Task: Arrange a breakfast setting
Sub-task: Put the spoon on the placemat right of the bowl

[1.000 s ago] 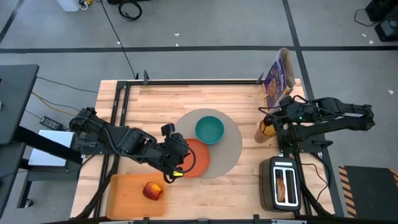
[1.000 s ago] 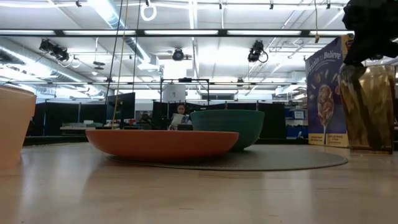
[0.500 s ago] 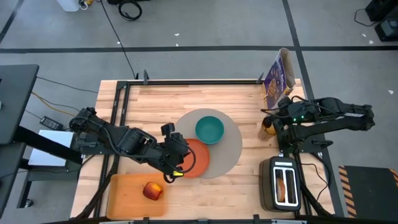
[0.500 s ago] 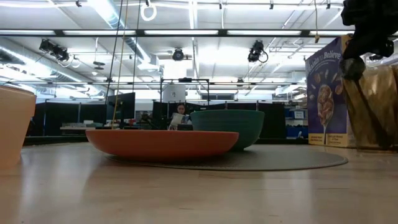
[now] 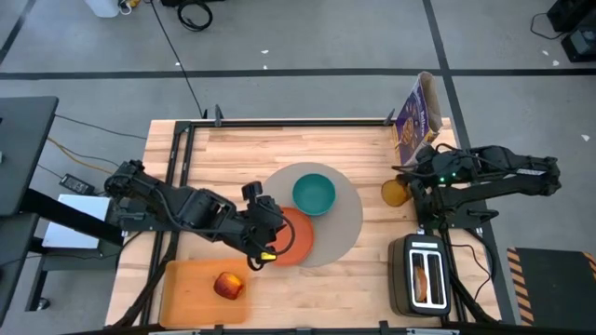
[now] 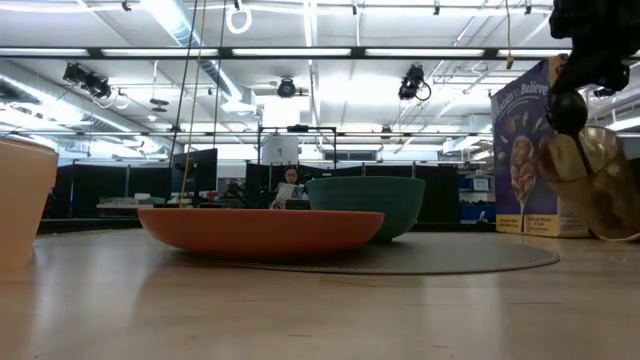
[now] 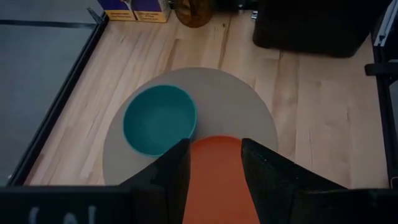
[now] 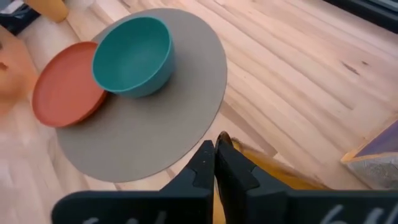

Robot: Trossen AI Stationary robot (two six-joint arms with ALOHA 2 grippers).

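Orange plate (image 5: 290, 236) lies half on the grey placemat (image 5: 346, 219), the left gripper (image 5: 265, 244) part open well above it. Beyond sits the teal bowl (image 5: 314, 194). Farther right, the right gripper (image 5: 411, 185) pinches the tipped yellow cup (image 5: 395, 193).

A large grey placemat (image 5: 343, 219) lay mid-table, with the teal bowl (image 5: 314, 194) on it and the orange plate (image 5: 289, 236) overlapping its near-left edge. The left gripper (image 5: 262, 244) hovered at the plate's left rim. The right gripper (image 5: 412, 181) was beside the yellow cup (image 5: 394, 193), right of the placemat.
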